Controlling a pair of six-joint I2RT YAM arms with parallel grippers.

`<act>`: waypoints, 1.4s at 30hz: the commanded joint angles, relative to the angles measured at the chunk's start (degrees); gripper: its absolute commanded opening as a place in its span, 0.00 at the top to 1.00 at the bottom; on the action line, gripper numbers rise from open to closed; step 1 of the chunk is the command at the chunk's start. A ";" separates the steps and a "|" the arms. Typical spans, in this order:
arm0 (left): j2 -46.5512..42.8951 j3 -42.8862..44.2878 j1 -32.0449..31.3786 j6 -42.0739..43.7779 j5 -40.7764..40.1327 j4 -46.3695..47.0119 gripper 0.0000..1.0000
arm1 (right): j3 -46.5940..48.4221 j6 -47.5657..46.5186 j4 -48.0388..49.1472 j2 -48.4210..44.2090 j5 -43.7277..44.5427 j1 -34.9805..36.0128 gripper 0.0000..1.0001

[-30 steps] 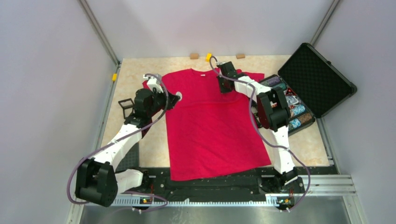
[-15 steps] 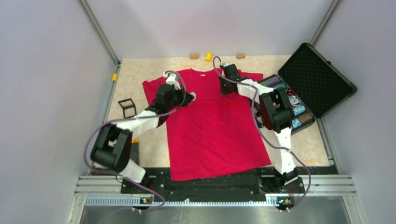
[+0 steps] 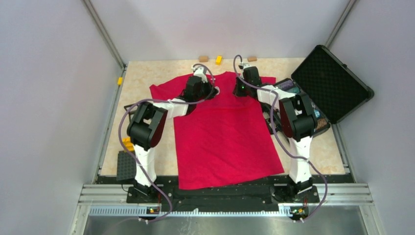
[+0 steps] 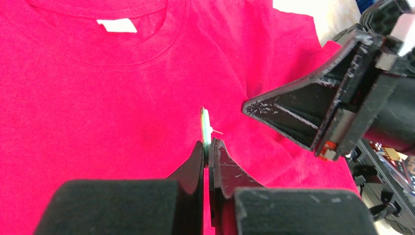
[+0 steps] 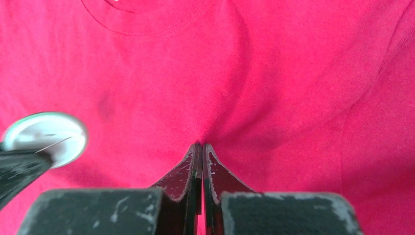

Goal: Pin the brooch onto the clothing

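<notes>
The clothing, a red T-shirt, lies flat on the table, its white neck label at the far end. My left gripper is shut on the brooch, held edge-on just above the shirt's chest below the collar. The pin sticks out to the right. In the right wrist view the brooch shows its pale back and thin pin at the left. My right gripper is shut, pinching a fold of the shirt. Its fingers lie close to the right of the brooch. From above, both grippers meet below the collar.
An open black case with colourful trinkets lies at the right of the shirt. Small tan and yellow blocks sit along the back wall. A black pad and yellow bricks lie at the near left.
My left arm has swung right and away across the shirt, from its left sleeve to the chest below the collar. My right gripper has turned slightly.
</notes>
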 commanded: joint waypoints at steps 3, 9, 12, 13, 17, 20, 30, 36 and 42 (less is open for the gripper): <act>7.34 9.35 -1.90 2.37 -0.94 -1.65 1.00 | -1.79 1.85 8.00 -3.86 -5.71 -1.48 1.00; 12.00 16.16 -3.01 3.79 -0.86 -6.31 1.00 | -4.03 3.42 11.87 -4.27 -10.86 -2.38 1.00; 14.00 20.46 -3.31 5.09 -0.61 -10.35 1.00 | -5.18 3.87 13.18 -4.91 -11.63 -2.58 1.00; 14.40 21.61 -3.43 5.40 -0.73 -11.82 1.00 | -5.47 4.08 13.54 -5.09 -11.70 -2.59 1.00; 15.20 23.18 -3.63 5.29 -0.64 -14.26 1.00 | -6.46 4.92 15.22 -5.56 -12.48 -2.88 1.00; 15.92 24.61 -3.60 5.00 -0.90 -16.46 1.00 | -6.89 5.69 16.18 -5.67 -13.54 -3.19 1.00; 17.08 26.35 -3.65 6.38 1.78 -19.26 1.00 | -7.81 5.61 18.62 -6.31 -15.68 -3.22 1.00; 16.75 26.11 -3.72 7.64 4.75 -18.47 1.00 | -6.57 3.92 17.45 -5.43 -17.41 -3.20 1.00; 15.95 24.67 -3.57 8.29 6.75 -16.50 1.00 | -5.04 2.03 15.52 -3.36 -18.41 -3.23 1.00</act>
